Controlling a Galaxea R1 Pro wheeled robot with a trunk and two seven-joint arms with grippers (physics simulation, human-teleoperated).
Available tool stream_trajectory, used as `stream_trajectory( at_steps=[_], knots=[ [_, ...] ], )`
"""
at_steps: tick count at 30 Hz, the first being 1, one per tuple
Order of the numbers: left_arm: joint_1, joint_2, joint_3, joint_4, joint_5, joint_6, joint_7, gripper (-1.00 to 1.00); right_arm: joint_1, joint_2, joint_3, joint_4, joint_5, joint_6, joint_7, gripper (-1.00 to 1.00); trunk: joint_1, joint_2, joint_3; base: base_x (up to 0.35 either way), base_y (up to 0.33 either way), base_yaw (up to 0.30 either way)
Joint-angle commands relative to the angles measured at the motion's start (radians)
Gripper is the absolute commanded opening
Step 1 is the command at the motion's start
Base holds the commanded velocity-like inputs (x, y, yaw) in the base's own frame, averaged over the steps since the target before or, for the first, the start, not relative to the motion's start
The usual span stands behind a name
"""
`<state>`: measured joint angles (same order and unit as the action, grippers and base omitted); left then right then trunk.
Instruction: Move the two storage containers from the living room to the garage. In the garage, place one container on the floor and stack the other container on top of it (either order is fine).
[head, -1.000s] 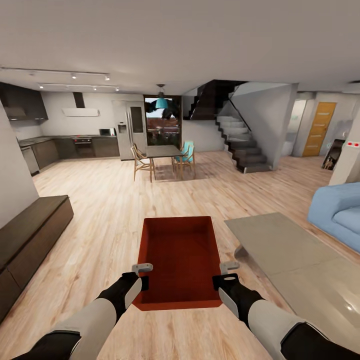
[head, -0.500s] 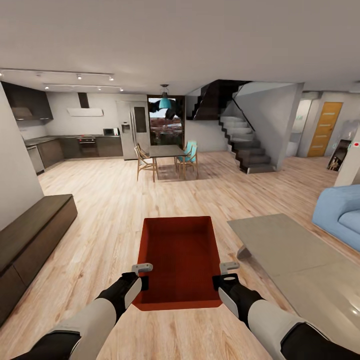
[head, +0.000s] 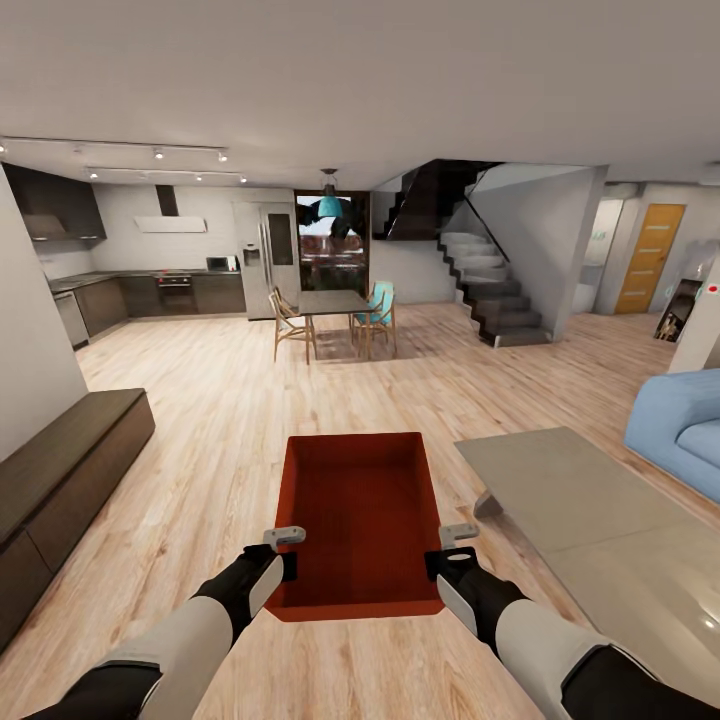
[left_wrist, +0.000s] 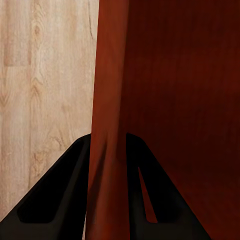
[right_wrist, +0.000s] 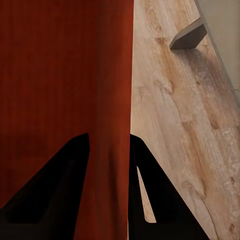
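A smooth, thin-walled orange-red storage container (head: 360, 515) is held above grained wood-plank floor (head: 200, 420). Its side walls are pinched by the left end effector (head: 285, 548) and right end effector (head: 452, 546). No writing is legible

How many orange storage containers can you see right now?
1: the storage container is held over the wood floor, left gripper and right gripper each clamping a side wall. The second may be out of frame.
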<state>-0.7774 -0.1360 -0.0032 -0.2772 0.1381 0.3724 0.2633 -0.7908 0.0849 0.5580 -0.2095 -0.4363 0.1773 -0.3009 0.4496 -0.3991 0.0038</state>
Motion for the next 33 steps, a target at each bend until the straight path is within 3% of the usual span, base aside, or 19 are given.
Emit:
stream_trajectory(
  at_steps=[1,14,33],
  knots=[
    [0.0,0.008,-0.003,-0.005,-0.034,-0.001,0.027,-1.0,0.0,-0.001,0.02,0.001,-0.022,0.007,-0.009,-1.0,0.0,-0.001,0.0,0.0,0.0,0.0],
    [0.0,0.007,-0.003,-0.007,-0.034,-0.003,0.027,-1.0,0.0,-0.002,0.022,0.001,-0.022,0.007,-0.008,-1.0,0.0,-0.001,0.0,0.022,0.0,0.0],
    [0.0,0.008,-0.003,-0.007,-0.034,-0.003,0.027,-1.0,0.0,-0.002,0.022,0.001,-0.022,0.007,-0.008,-1.0,0.0,-0.001,0.0,0.308,0.0,0.0]
  ],
)
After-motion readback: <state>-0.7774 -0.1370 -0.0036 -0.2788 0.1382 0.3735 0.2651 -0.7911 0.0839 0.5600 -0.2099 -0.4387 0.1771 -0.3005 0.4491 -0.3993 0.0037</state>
